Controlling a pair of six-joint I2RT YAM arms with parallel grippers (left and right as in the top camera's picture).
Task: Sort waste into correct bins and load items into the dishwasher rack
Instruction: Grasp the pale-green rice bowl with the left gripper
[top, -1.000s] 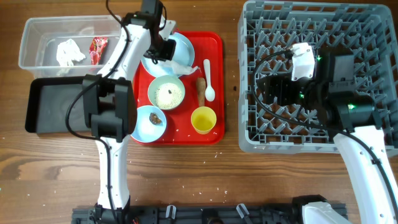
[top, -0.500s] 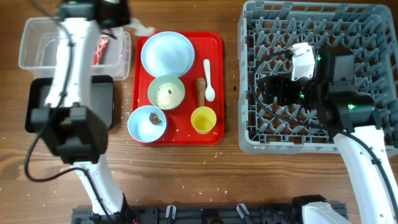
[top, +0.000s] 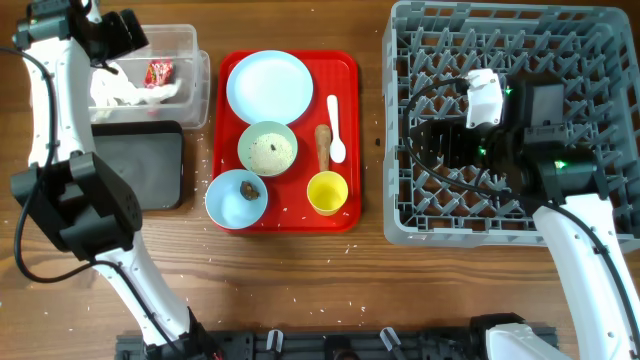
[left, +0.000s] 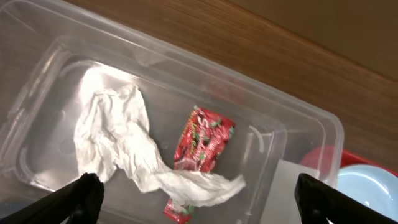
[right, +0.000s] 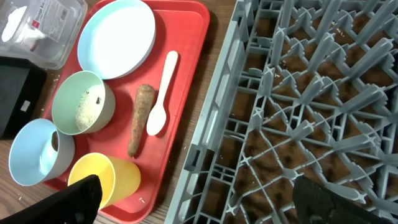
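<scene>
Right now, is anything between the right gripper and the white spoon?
Only the dishwasher rack's own left wall: the right gripper hangs open over the rack, and the white spoon lies uncovered on the red tray beyond it.

Robot lab bench, staged as kitchen clean-up. Wood-grain table (top: 300, 280) carries two white-and-black machines: left arm (top: 75, 205), right arm (top: 580, 250). Black cables (top: 440, 170) loop over grey dishwasher rack (top: 400, 60). Black rail (top: 330, 345) runs along near table edge. Canteen-style props: red serving tray (top: 350, 90) with pale blue plate (top: 268, 87) and yellow cup (top: 326, 192); clear tub (top: 195, 70); black tray (top: 140, 170).
</scene>
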